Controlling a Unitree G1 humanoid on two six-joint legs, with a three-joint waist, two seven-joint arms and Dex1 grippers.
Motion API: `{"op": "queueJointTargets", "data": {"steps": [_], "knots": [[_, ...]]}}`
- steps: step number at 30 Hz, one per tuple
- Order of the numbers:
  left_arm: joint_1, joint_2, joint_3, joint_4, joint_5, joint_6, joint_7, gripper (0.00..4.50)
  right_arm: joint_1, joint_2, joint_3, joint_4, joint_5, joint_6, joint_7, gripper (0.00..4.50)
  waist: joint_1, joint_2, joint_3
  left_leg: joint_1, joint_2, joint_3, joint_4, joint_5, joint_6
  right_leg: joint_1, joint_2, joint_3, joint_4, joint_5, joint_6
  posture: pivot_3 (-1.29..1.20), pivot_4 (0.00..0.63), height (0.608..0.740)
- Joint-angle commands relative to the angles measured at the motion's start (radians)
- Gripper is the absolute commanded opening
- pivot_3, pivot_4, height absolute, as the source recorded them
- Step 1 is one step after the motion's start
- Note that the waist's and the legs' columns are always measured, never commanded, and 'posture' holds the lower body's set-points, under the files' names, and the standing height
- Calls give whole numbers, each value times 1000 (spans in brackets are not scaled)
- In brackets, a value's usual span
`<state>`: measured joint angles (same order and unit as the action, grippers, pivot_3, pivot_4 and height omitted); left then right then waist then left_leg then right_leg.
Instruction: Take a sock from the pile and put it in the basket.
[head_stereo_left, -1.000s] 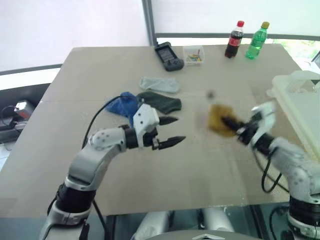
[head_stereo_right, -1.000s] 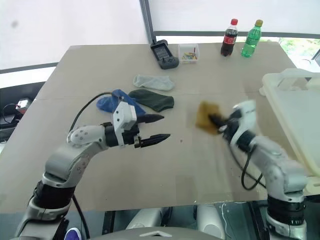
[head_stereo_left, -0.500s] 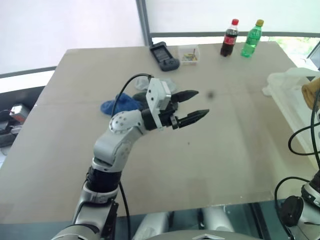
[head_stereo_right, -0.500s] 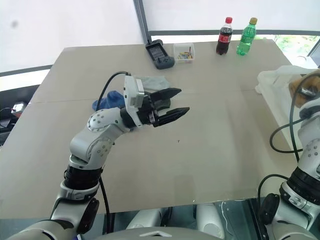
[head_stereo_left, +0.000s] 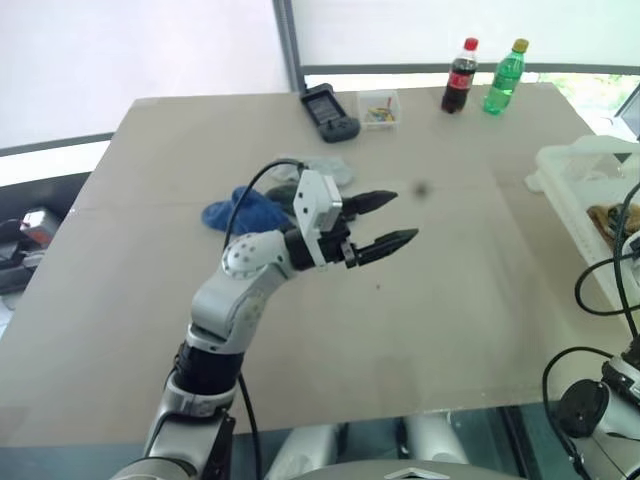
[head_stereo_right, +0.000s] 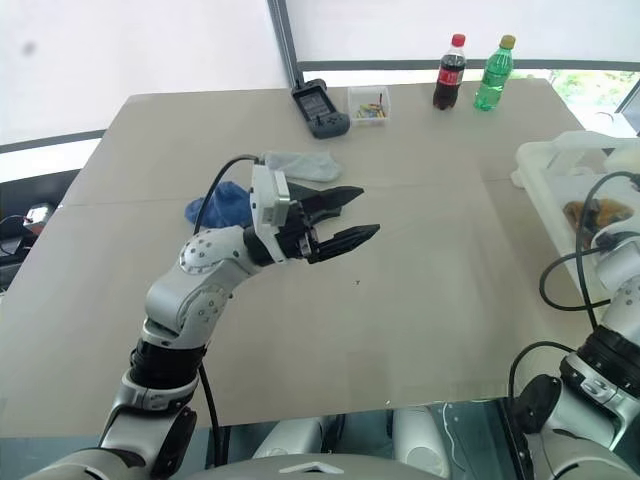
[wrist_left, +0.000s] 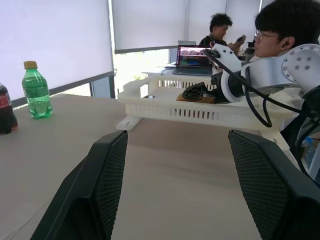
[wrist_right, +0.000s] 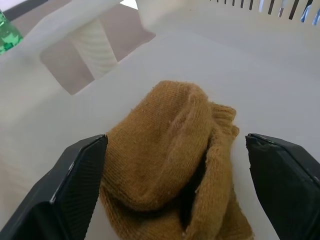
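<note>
While the right gripper hangs inside the basket with its two fingers spread wide, one mustard sock lies crumpled on the basket floor between them, gripped by neither. Over on the table, the left gripper hovers above the surface, jaws parted and holding nothing. Behind it sits the pile: one blue sock, one pale grey sock, and a dark one mostly hidden behind the gripper. At the far edge, two bottles: one cola, one green.
</note>
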<state>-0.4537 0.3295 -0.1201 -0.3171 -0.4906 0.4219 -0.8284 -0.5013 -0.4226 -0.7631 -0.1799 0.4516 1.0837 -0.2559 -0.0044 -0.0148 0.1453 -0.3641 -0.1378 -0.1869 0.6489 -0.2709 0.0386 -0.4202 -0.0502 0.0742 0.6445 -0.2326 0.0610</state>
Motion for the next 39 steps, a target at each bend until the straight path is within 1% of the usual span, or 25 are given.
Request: {"op": "queueJointTargets", "data": {"steps": [1,3,5,7,9,12,13,14,17,18,22,27,30,33,39], "knots": [[7,7,11,-17,-7,4,16,3437,55,-52,28,-133,-15,9,33,4236,3,0,0,0,0,0,0,0,0,0,0,0,0,0,0,0,150,740],[20,16,19,-17,-12,5,14,3437,129,-68,57,-206,-37,-6,54,4236,3,0,0,0,0,0,0,0,0,0,0,0,0,0,0,0,150,740],[38,37,29,-16,7,2,24,3437,247,-96,119,-314,-64,-69,119,4236,6,0,0,0,0,0,0,0,0,0,0,0,0,0,0,0,150,740],[64,64,39,-15,22,7,38,3437,335,-88,145,-425,-36,-128,196,4236,8,1,0,0,1,0,-1,0,0,0,0,-1,-1,0,0,0,150,740],[90,72,56,-11,25,0,61,3437,388,-80,160,-498,-4,-163,258,4236,0,1,0,1,1,1,-1,0,0,0,1,1,-1,0,0,0,150,740],[159,112,76,-33,16,-17,32,3437,463,-126,227,-562,15,-229,392,4236,-2,1,-1,3,1,2,0,0,0,2,1,1,0,0,1,0,150,740],[175,120,85,-42,12,-17,32,3437,473,-131,239,-570,27,-247,425,4375,-4,1,-1,3,1,2,0,0,0,2,1,1,-1,0,1,0,150,740],[200,140,96,-59,-10,4,22,3437,486,-141,261,-579,46,-269,474,4375,-4,1,0,3,1,2,0,0,0,2,1,1,-1,0,1,0,150,740],[284,201,147,-107,-66,60,5,4255,542,-183,327,-594,86,-329,628,4500,-1,1,0,2,2,1,0,0,0,2,1,0,-2,0,1,0,150,740],[313,218,169,-122,-71,63,8,4389,561,-199,341,-592,95,-349,676,4500,1,1,0,2,2,1,-1,0,0,2,1,0,-2,0,1,0,150,740],[419,275,261,-166,-94,76,20,4389,612,-269,371,-558,123,-390,826,4500,13,1,0,2,2,0,-1,-1,1,2,1,0,-3,0,1,0,150,740],[591,372,418,-227,-148,97,-33,4389,713,-350,332,-502,128,-424,974,4500,22,1,0,2,2,1,-1,-1,1,3,1,-1,-3,0,1,0,150,740],[646,408,482,-242,-175,102,-49,4389,751,-378,316,-474,127,-445,1023,4500,28,1,1,2,2,1,-1,-1,1,4,1,-1,-4,0,1,0,150,740],[672,423,514,-253,-194,110,-53,4389,765,-392,313,-456,120,-461,1049,4500,29,1,1,3,2,1,0,-4,5,5,0,-1,-4,0,1,0,150,740],[695,426,520,-247,-197,105,-56,4389,781,-404,318,-428,99,-498,1082,4500,31,1,1,3,2,0,0,-3,2,5,0,-2,-5,0,1,0,150,740]]}}
